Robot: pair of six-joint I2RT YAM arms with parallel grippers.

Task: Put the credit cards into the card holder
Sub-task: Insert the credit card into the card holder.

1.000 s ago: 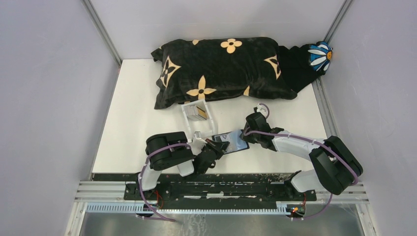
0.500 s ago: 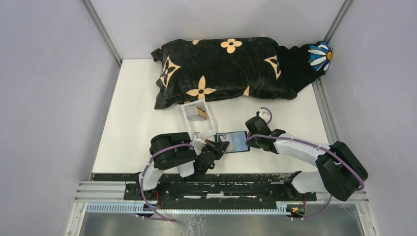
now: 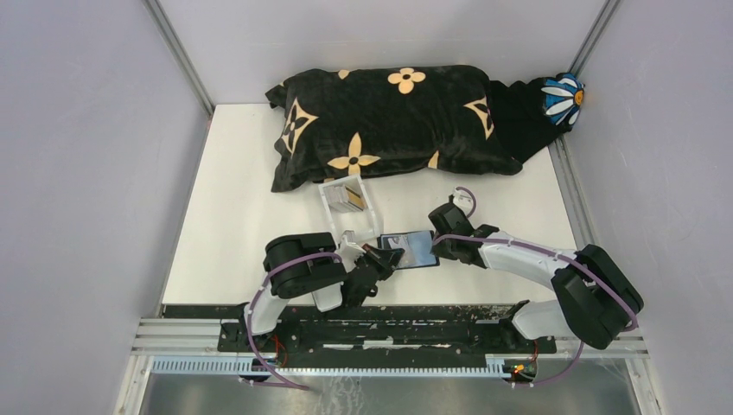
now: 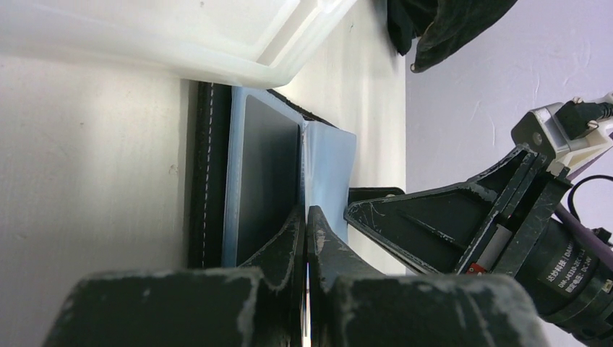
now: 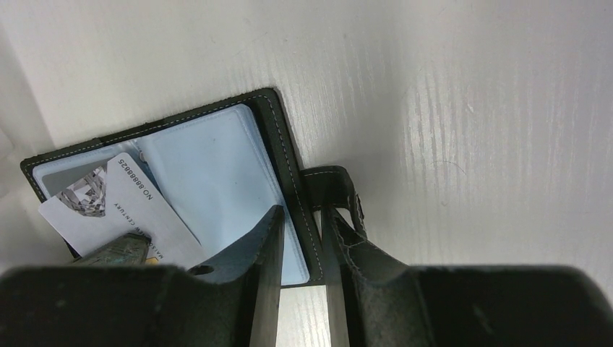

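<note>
Card holder is lying open and flat on the white table, near the front edge, roughly centre, between the two arms. Light-blue sleeves are showing inside. A silver-white card with a printed number is sitting skewed over the holder's 9 o'clock half; can't tell whether its far end is in a slot. Left gripper is coming in from 8 o'clock, jaws pressed together and pinching that card by its near edge. Right gripper is reaching in from 3 o'clock, jaws standing partly apart and straddling the holder's stitched edge by the strap tab. One finger is sitting over the blue sleeve, the other on the tab side; can't tell if they're pressing down. Clear tray is sitting at 11 o'clock of the holder, just beside it, with more cards standing in it. Black flower-print pillow is lying along the back at 12 o'clock, well apart.
</note>
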